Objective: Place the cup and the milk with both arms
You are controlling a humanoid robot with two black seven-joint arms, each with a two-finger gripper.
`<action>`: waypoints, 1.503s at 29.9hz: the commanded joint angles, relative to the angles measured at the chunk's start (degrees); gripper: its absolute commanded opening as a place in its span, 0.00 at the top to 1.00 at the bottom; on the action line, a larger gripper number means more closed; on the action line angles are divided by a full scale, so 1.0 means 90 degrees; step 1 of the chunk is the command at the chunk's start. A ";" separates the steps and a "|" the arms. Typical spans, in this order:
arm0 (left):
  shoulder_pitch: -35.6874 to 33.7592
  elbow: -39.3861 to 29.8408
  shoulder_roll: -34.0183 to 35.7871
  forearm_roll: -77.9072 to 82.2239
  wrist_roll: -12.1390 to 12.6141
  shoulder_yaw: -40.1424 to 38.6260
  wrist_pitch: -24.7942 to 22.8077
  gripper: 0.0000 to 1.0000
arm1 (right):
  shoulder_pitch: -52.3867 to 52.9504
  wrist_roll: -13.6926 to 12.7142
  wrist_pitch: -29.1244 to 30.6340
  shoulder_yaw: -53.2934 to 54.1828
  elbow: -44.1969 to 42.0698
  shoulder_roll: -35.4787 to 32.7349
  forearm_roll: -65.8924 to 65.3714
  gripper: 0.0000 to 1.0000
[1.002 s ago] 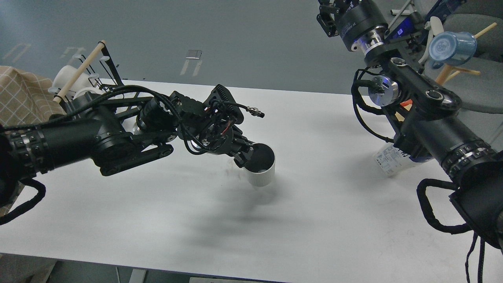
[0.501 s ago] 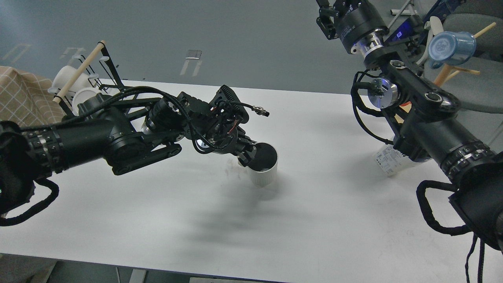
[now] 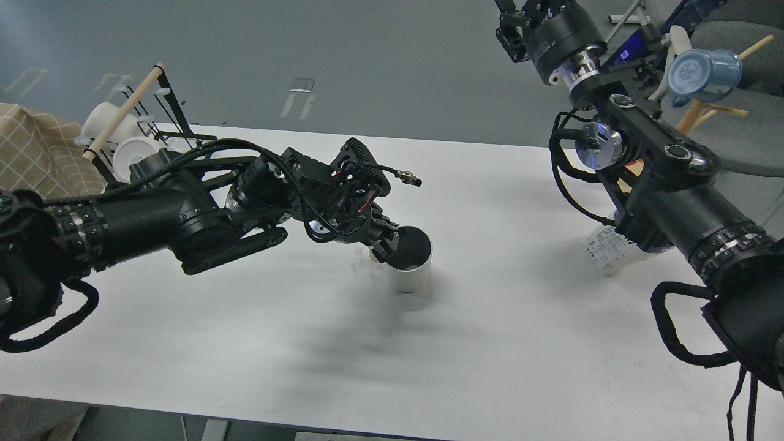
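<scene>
A white cup (image 3: 409,275) with a dark inside stands near the middle of the white table (image 3: 502,343). My left gripper (image 3: 383,244) is at the cup's left rim and shut on it, one finger inside and one outside. The milk carton (image 3: 606,250), white with blue print, stands at the table's right side, partly hidden behind my right arm. My right arm rises over it to the top edge. My right gripper (image 3: 513,27) is high above the floor beyond the table, cut off by the frame, and its fingers cannot be told apart.
A black rack with a wooden rod and white cups (image 3: 125,138) stands at the table's back left corner. A checked beige cloth (image 3: 30,156) is at far left. A blue cup (image 3: 703,75) hangs on a wooden stand at upper right, next to a grey chair.
My left arm has reached a little further right, with its elbow moving in; the cup stays in its grip at nearly the same spot. My right arm has moved slightly down.
</scene>
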 commanded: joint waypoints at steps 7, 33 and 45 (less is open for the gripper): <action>-0.0077 -0.0015 0.0009 -0.0069 -0.0060 -0.0019 0.0000 0.31 | -0.0039 0.0000 -0.0001 0.0000 0.0009 -0.0010 0.0000 0.00; -0.0500 -0.0377 0.2909 -0.7173 -0.0002 -0.2352 0.0000 0.07 | 0.1074 0.0000 -0.0157 -0.2332 0.1862 -0.3112 -0.0623 0.00; 0.1065 -0.0396 0.2929 -0.9757 0.0037 -0.4003 0.0143 0.06 | 0.0012 0.0000 -0.1747 -0.2910 0.6031 -0.7925 -0.3935 0.00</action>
